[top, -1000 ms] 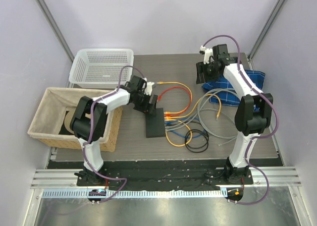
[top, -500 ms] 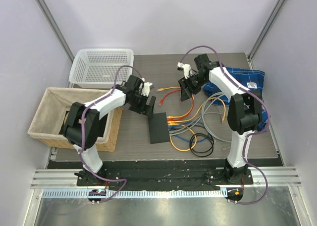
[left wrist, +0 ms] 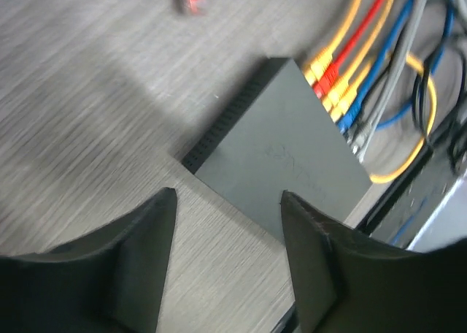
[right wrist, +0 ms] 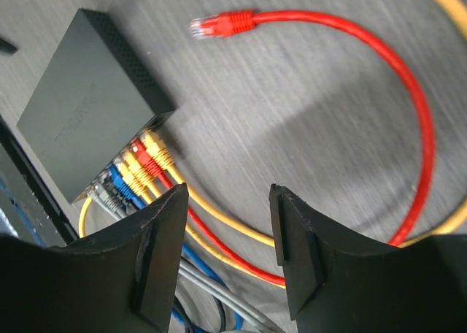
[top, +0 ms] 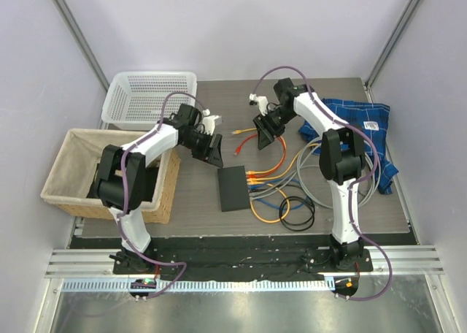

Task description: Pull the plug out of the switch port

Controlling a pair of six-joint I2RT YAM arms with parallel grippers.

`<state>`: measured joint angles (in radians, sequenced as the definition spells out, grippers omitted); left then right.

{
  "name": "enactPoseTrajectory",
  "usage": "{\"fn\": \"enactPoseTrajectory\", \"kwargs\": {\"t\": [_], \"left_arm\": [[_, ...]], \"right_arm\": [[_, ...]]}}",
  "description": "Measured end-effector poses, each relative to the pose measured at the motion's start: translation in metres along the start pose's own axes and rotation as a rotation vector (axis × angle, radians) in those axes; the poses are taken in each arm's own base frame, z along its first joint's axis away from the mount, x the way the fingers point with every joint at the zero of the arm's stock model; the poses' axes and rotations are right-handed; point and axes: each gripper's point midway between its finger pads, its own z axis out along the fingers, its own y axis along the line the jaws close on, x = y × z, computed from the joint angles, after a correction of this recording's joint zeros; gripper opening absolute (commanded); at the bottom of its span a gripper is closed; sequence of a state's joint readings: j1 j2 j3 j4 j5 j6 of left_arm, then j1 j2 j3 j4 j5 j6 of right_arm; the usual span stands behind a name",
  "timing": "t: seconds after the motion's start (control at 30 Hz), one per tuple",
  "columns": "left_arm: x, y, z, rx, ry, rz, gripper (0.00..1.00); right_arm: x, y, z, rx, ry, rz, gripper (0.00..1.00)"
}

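Note:
The flat black switch [top: 233, 188] lies on the table, with several plugs [top: 252, 181] in yellow, red, blue and grey in the sockets on its right edge. It also shows in the left wrist view [left wrist: 284, 152] and the right wrist view [right wrist: 84, 110], plugs [right wrist: 139, 169] seated. My left gripper [top: 212, 151] is open and empty, above and left of the switch's far end. My right gripper [top: 263, 134] is open and empty, over the cables beyond the switch. A red cable's loose plug [right wrist: 219, 24] lies free on the table.
A white mesh basket [top: 149, 96] stands at the back left, a lined wicker basket [top: 84, 169] at the left. A blue cloth [top: 361, 125] lies at the right. Cables and a black coil [top: 295, 209] spread right of the switch.
My right gripper has swung left from the blue cloth to over the cables. My left gripper has risen a little near the switch's far end. The switch has shifted slightly.

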<state>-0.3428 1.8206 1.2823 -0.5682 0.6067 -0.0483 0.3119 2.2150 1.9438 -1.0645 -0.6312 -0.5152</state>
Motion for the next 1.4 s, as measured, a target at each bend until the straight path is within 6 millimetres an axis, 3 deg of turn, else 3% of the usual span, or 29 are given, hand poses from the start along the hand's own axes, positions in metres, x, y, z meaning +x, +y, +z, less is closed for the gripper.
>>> {"fn": "enactPoseTrajectory", "kwargs": {"t": [0.3,0.53,0.87,1.1,1.4], "left_arm": [[0.017,0.003,0.008,0.111,0.148,0.170,0.24],[0.015,0.002,0.009,0.108,0.143,0.135,0.22],[0.012,-0.009,0.016,0.108,0.138,0.097,0.02],[0.012,-0.015,0.025,0.115,0.135,0.055,0.01],[0.032,-0.011,0.036,0.119,0.185,0.000,0.00]], "right_arm": [[0.017,0.016,0.010,-0.093,0.033,-0.027,0.55],[0.022,0.026,0.020,-0.184,0.022,-0.001,0.57],[0.015,0.035,0.034,-0.284,-0.019,0.081,0.59],[0.015,0.036,0.036,-0.297,-0.024,0.106,0.58],[0.034,0.040,0.053,-0.329,0.024,0.155,0.55]]}}
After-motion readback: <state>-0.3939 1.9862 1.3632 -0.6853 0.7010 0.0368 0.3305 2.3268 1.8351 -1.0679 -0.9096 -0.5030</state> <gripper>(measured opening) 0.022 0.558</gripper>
